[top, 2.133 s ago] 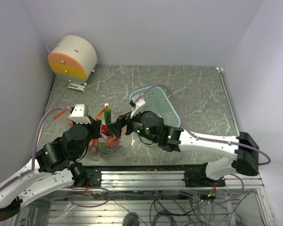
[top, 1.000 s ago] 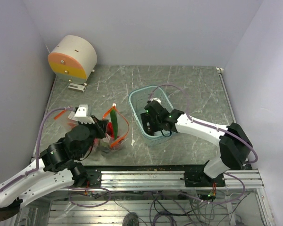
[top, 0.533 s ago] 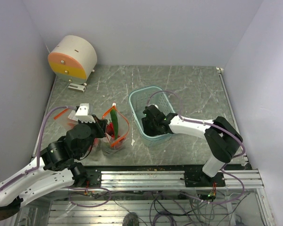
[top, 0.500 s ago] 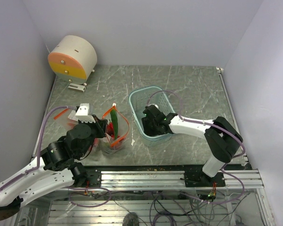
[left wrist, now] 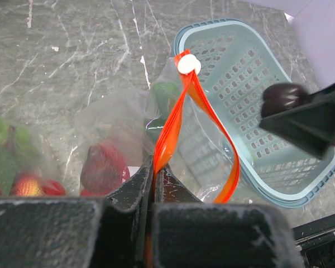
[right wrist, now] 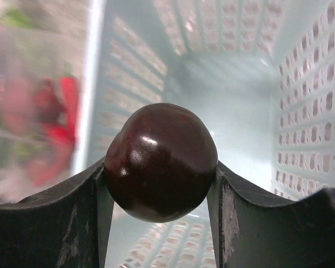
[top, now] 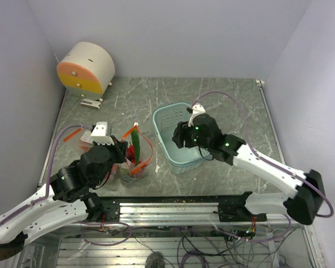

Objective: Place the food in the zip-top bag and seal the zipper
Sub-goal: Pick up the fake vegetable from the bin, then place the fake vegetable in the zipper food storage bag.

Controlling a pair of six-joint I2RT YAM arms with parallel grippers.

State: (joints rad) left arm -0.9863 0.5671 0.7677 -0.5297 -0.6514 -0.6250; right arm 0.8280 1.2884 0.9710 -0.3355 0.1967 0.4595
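Observation:
The clear zip-top bag [top: 135, 159] stands left of the basket, its mouth held up and open. My left gripper [left wrist: 154, 167] is shut on the orange-red zipper [left wrist: 170, 131] near one end; the strip's other side loops free [top: 149, 149]. Red food [left wrist: 103, 167] and green food [left wrist: 164, 94] lie inside the bag. My right gripper [right wrist: 161, 167] is shut on a dark red round toy fruit [right wrist: 161, 162], hanging over the light-blue basket [right wrist: 301, 111]. The left wrist view shows that fruit [left wrist: 285, 99] above the basket's right side. From above, the right gripper [top: 178, 135] sits over the basket's middle.
The light-blue mesh basket [top: 185, 163] sits mid-table, right of the bag. A round white and orange device [top: 86, 68] stands at the back left. More clear plastic with an orange strip [top: 72, 135] and red and green pieces [left wrist: 8, 162] lies left of my left gripper.
My right gripper has risen out of the basket with the dark red fruit between its fingers, and the arm has swung up. The left gripper and bag have stayed put.

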